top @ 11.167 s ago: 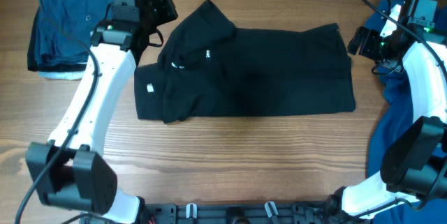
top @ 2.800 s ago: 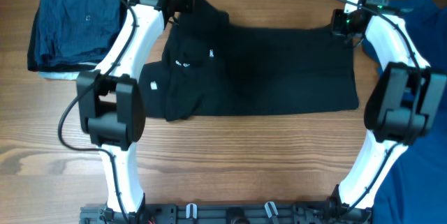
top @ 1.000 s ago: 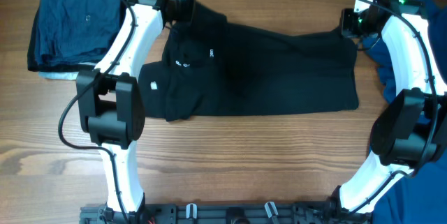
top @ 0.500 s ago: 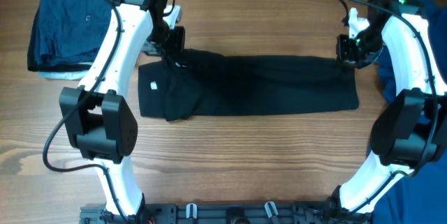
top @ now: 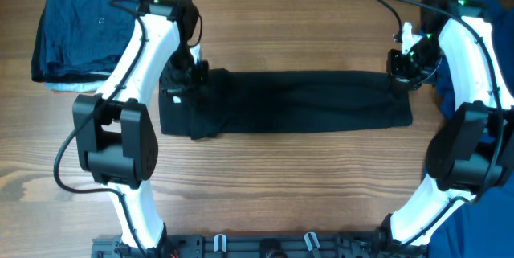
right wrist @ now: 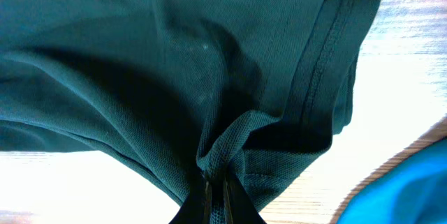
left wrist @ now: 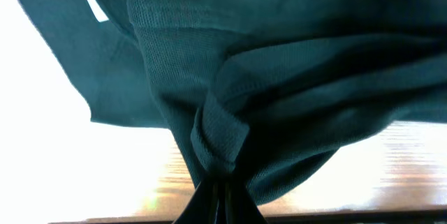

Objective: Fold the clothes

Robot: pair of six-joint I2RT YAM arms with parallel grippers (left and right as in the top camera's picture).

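The black polo [top: 289, 101] lies as a long doubled band across the middle of the wooden table [top: 265, 186]. Its knit looks soft, light and limp, bunching wherever pinched, so the far corners seem the best holds. There the left gripper [left wrist: 222, 185] and right gripper [right wrist: 218, 182] each clench a gathered fold. Beyond lie navy garments [top: 80, 29] and a blue shirt [right wrist: 405, 189].

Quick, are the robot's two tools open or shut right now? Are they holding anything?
Left tool: shut, pinching a bunch of the black shirt.
Right tool: shut, pinching the same black shirt near its hem.
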